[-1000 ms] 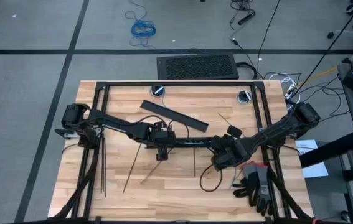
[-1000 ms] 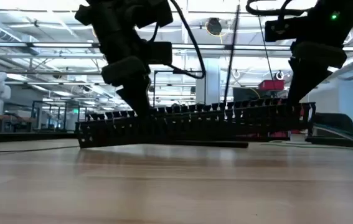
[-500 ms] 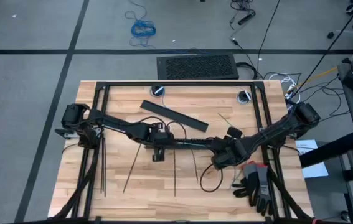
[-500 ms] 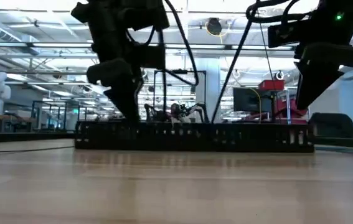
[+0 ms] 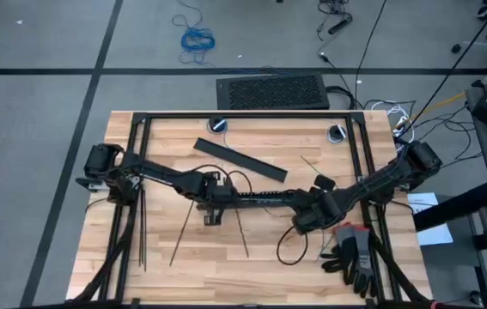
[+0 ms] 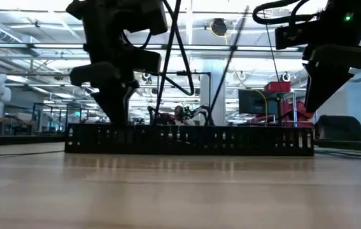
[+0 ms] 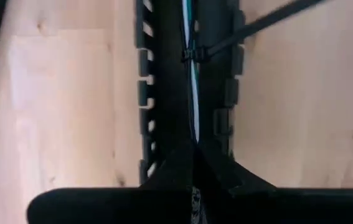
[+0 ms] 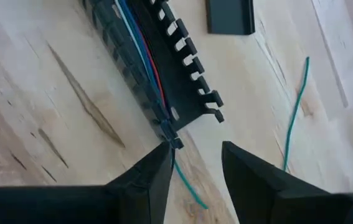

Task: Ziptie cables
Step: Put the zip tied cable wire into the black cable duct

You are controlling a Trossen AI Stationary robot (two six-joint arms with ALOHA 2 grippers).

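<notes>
Wooden desk [image 5: 166,266] under a black frame, grey floor beyond. Step in hand: tying the cables [image 8: 140,46], which lie along the slotted bar [image 6: 190,140] at mid-desk; one ziptie [image 7: 195,52] already wraps them. Left end effector [image 5: 213,206] sits pressed together on the bar's left end, over the cables. Right end effector [image 8: 195,163] is spread, just off the right end. Spare zipties [image 5: 140,232] lie near-left. Next, probably: cinch it or fetch another.

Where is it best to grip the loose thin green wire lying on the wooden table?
Probably the loose thin green wire at its middle, from straight above: it lies flat, nearly straight, on bare wood, apart from the black slotted bar, leaving finger room on both sides.
</notes>
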